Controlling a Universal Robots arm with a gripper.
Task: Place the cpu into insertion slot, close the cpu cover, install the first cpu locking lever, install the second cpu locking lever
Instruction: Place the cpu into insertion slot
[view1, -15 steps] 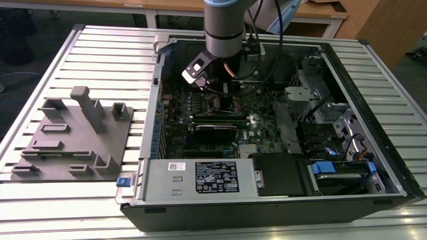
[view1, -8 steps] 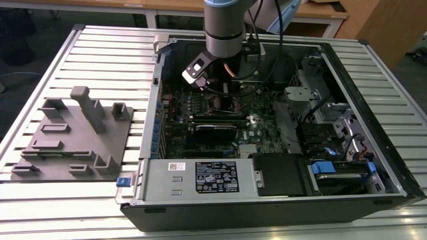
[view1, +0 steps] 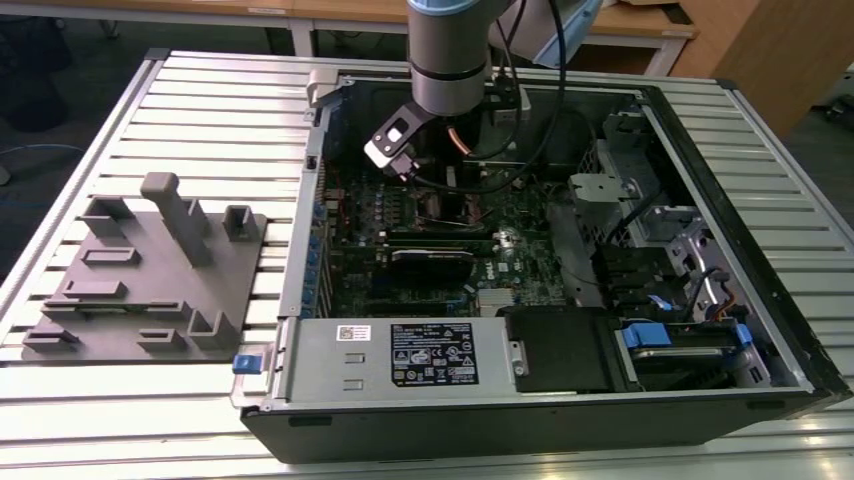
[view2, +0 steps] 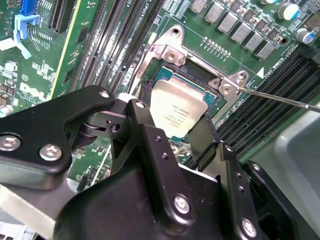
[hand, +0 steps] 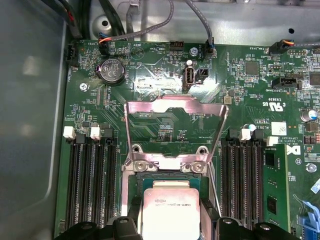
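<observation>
Exterior view: arm (view1: 454, 60) reaches straight down into the open computer case (view1: 747, 250), which lies on the slatted table (view1: 200, 110). gripper (view1: 447, 195) is low over the green board (view1: 400, 215), towards the far end of the case. Grey fixture block (view1: 140, 275) sits on the table at the exterior view's left, well apart from the case.

Second wrist view: gripper (view2: 175, 112) straddles the cpu (view2: 177, 102). Black fingers (view2: 202, 135) are closed in against two opposite edges of the chip, so it has hold of it. cpu sits in the insertion slot (view2: 197, 75), square to the rim; can't tell if it is fully seated. Thin metal rod (view2: 280, 98) sticks out from the slot's corner over the memory slots (view2: 260, 115).

First wrist view: cpu (hand: 170, 210) is in the insertion slot (hand: 170, 181), with a finger (hand: 134, 212) on each side. cpu cover (hand: 175, 105) is swung open, hinged at the slot's edge, board visible through its window.
</observation>
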